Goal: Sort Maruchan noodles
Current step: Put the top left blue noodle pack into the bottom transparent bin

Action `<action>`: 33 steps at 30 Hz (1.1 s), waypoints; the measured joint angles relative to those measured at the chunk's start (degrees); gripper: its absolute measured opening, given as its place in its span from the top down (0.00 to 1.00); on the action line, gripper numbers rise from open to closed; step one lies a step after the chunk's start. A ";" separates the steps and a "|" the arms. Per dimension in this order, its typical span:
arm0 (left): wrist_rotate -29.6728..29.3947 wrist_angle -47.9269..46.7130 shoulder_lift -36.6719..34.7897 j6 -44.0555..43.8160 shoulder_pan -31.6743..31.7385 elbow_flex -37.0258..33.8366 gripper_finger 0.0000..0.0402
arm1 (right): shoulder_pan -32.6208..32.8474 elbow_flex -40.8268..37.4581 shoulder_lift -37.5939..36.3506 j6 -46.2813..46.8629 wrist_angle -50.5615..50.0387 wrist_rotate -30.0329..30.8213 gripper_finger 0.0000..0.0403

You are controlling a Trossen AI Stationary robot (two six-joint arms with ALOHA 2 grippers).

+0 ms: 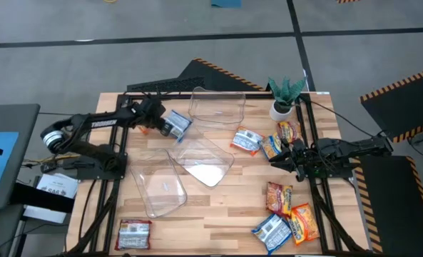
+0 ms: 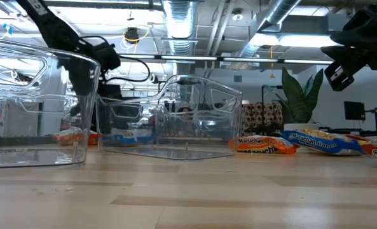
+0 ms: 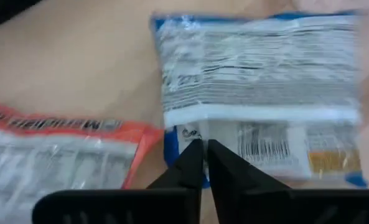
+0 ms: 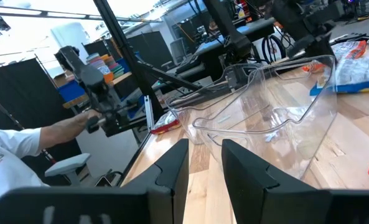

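With its fingers pressed together on a blue-and-white packet [image 3: 259,93], the left gripper [image 3: 204,155] must next open; the right gripper [image 4: 203,165] waits half-spread.

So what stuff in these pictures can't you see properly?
- Left gripper: shut at the blue-and-white packet; the left wrist view is too blurred to tell whether it pinches the wrapper.
- Same packet's words: blurred there, too small from above.
- Orange packet: cut off by the left wrist picture's edge.
- Packets behind the clear bins: smeared by the plastic in the low view.
- Right gripper: hovers with a gap between its fingers, holding nothing.
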 joint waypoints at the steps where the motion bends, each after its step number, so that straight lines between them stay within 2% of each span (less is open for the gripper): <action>1: -0.51 -1.15 -1.95 0.25 -0.01 0.01 0.99 | 0.00 0.00 0.02 0.01 0.00 0.00 0.70; 5: -0.66 -6.66 -10.08 0.77 -0.01 0.07 1.00 | -0.02 0.00 0.01 -0.02 0.00 -0.01 0.70; 11: -0.35 -9.08 -22.77 0.65 -0.05 0.11 1.00 | 0.01 0.00 0.00 0.00 0.00 -0.02 0.70; 15: 1.20 -9.63 -26.39 -0.67 -0.05 0.13 1.00 | 0.01 0.00 0.01 0.01 0.00 0.00 0.70; 18: 1.79 -10.70 -25.14 -0.73 -0.05 0.13 0.98 | -0.01 0.00 0.00 -0.01 0.00 -0.02 0.70; 21: 1.65 -10.92 -21.52 -0.70 -0.05 0.13 0.91 | -0.01 0.00 0.01 -0.02 0.00 0.00 0.70; 27: -1.50 -8.84 -13.10 -0.71 -0.03 0.13 0.69 | 0.00 0.00 0.00 -0.01 0.00 -0.01 0.70; 33: 4.53 -3.61 -6.38 -0.33 -0.07 0.13 0.48 | 0.00 0.00 0.00 0.01 0.00 -0.02 0.70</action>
